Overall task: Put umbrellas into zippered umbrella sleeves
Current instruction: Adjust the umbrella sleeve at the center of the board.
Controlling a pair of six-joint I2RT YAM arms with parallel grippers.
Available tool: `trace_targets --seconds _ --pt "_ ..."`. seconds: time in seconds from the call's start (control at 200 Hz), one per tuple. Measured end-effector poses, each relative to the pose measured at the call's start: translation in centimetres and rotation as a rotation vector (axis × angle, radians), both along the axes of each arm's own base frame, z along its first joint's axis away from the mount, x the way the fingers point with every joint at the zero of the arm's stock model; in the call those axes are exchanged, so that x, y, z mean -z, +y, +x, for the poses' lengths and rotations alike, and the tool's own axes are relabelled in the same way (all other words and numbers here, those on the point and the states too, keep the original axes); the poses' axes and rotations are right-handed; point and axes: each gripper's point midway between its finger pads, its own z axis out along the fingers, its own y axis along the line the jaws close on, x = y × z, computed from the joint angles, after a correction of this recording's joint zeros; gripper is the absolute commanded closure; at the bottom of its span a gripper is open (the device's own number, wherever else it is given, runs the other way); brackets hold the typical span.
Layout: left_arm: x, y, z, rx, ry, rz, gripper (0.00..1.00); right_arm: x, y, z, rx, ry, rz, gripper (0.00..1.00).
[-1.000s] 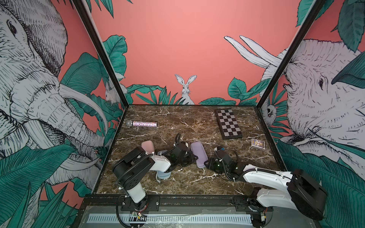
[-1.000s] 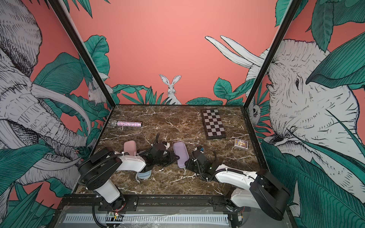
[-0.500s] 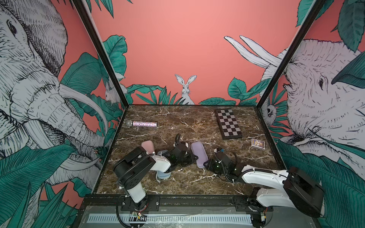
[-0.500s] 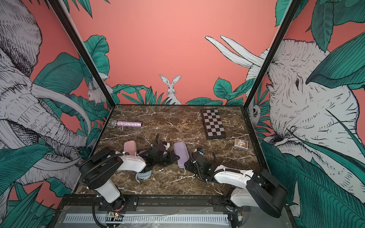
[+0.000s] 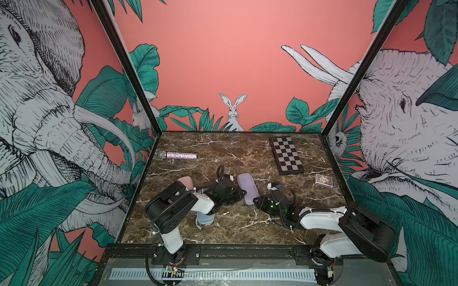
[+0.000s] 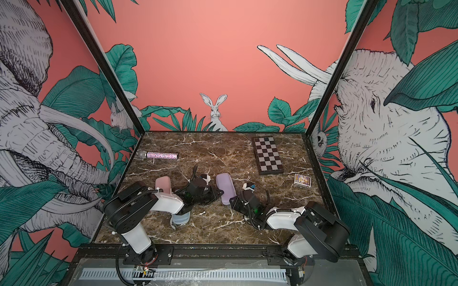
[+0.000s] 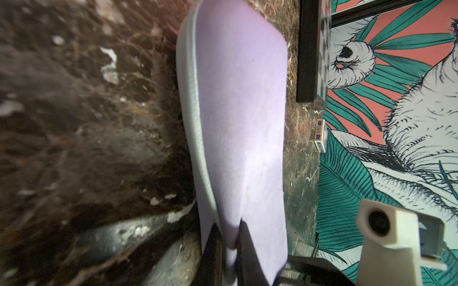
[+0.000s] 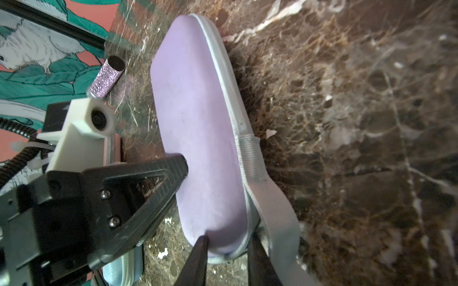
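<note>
Left claw [image 7: 229, 230] pinches the lilac case [image 5: 247, 188], mid-frame in both top views. Right claw [image 8: 228, 247] straddles its lower end; can't tell if clamped.

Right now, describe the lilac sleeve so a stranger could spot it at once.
Look at the brown marble tabletop, then its middle. The lilac sleeve lies there, running front to back. The pink sleeve and blue sleeve lie to its left; it alone is lilac.
</note>
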Motion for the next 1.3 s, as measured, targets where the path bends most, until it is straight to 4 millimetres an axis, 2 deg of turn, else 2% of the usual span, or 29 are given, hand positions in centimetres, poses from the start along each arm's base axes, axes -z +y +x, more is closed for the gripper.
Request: trace_targets --seconds 0.095,0.215,0.335,0.425,0.54,0.57,0.62,0.645,0.775,0.88,1.0,1.115,1.195,1.245,1.3 --pt "-0.2 -0.3 0.1 0.01 -0.003 -0.011 0.94 -0.5 0.0 0.0 -0.011 0.002 -0.014 0.81" --pt "-0.1 -0.5 0.2 0.011 -0.006 -0.014 0.94 0.4 0.0 0.2 -0.009 0.009 -0.031 0.86" --pt "-0.1 0.2 1.8 -0.05 -0.037 -0.003 0.95 1.2 1.0 2.0 0.025 -0.032 0.029 0.9" --pt "-0.3 0.8 2.9 -0.094 -0.059 0.006 0.94 1.1 1.6 3.1 0.047 -0.077 0.098 1.0" --pt "-0.3 0.9 3.1 -0.102 -0.064 0.009 0.93 1.0 1.5 3.2 0.049 -0.097 0.147 1.0" --pt "-0.3 0.9 3.0 -0.101 -0.063 0.008 0.91 1.0 1.5 3.1 0.045 -0.095 0.155 0.92" --pt "-0.4 0.9 2.7 -0.093 -0.056 0.003 0.88 0.9 1.1 2.9 0.035 -0.082 0.158 0.74" --pt "-0.4 0.9 2.4 -0.087 -0.052 0.001 0.86 0.7 1.0 2.7 0.026 -0.071 0.159 0.69" --pt "-0.6 0.4 -0.2 -0.015 -0.004 -0.008 0.77 -0.5 -0.4 1.3 -0.038 -0.015 0.073 0.6" --pt "-0.7 0.1 -2.1 0.043 0.043 0.0 0.71 -2.0 -2.2 0.7 -0.077 0.0 -0.04 0.59" --pt "-0.8 0.4 -3.4 0.078 0.089 0.029 0.67 -3.8 -3.5 0.3 -0.099 -0.006 -0.109 0.62" --pt "-1.5 1.2 -4.2 0.111 0.116 0.1 0.66 -2.9 -4.6 -1.4 -0.131 0.04 -0.188 0.63" --pt "-2.4 1.9 -4.6 0.13 0.114 0.152 0.66 -2.1 -5.2 -2.6 -0.158 0.054 -0.223 0.71" --pt "-3.0 2.4 -4.7 0.14 0.102 0.179 0.65 -2.1 -5.2 -3.3 -0.189 0.033 -0.231 0.77" --pt "-3.9 2.7 -4.7 0.149 0.088 0.201 0.65 -2.2 -5.0 -4.1 -0.232 -0.004 -0.242 0.79"
